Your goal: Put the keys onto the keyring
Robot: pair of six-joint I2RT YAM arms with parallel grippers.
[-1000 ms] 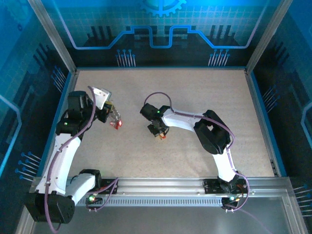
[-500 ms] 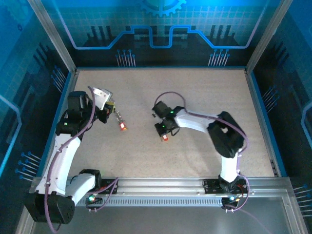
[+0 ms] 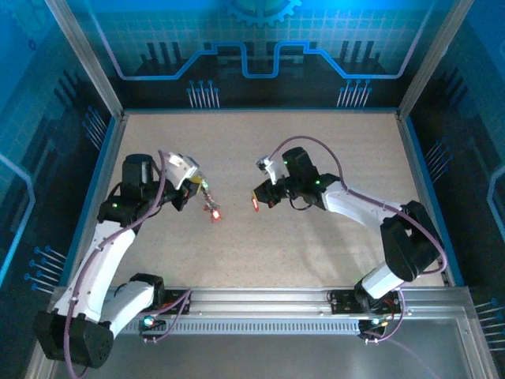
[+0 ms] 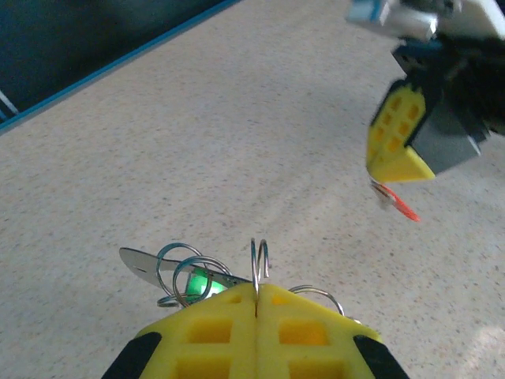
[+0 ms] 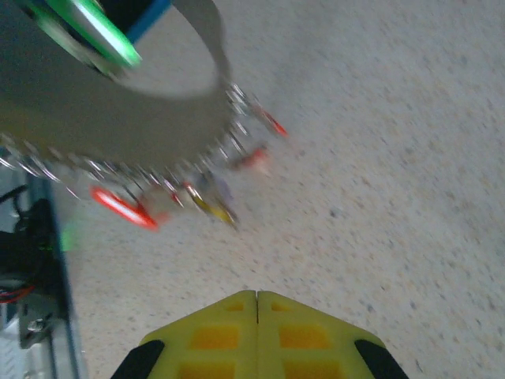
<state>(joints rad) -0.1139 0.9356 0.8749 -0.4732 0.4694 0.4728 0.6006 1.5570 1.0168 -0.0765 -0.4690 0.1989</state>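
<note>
My left gripper (image 3: pixel 195 186) (image 4: pixel 256 294) is shut on a silver ring (image 4: pixel 259 257) of the keyring; the teal band is visible. A short chain hangs from the gripper with a red-tagged key (image 3: pixel 213 212) at its end. More rings and a silver key blade (image 4: pixel 140 264) lie beside the fingers. My right gripper (image 3: pixel 267 195) (image 5: pixel 256 298) is shut and faces the left one across a small gap. A red-tagged key (image 3: pixel 256 201) (image 4: pixel 394 205) hangs from its tips. Blurred in the right wrist view, the chain carries red tags (image 5: pixel 122 207).
Both grippers hover above the speckled beige table (image 3: pixel 316 150), mid-table. Blue walls and a metal frame (image 3: pixel 414 158) ring the surface. The arms' bases sit on the rail (image 3: pixel 260 304) at the near edge.
The right gripper rose off the table with its red-tagged key, swung rightward and back, and now points left. The left gripper moved right with the keyring, narrowing the gap between them.
</note>
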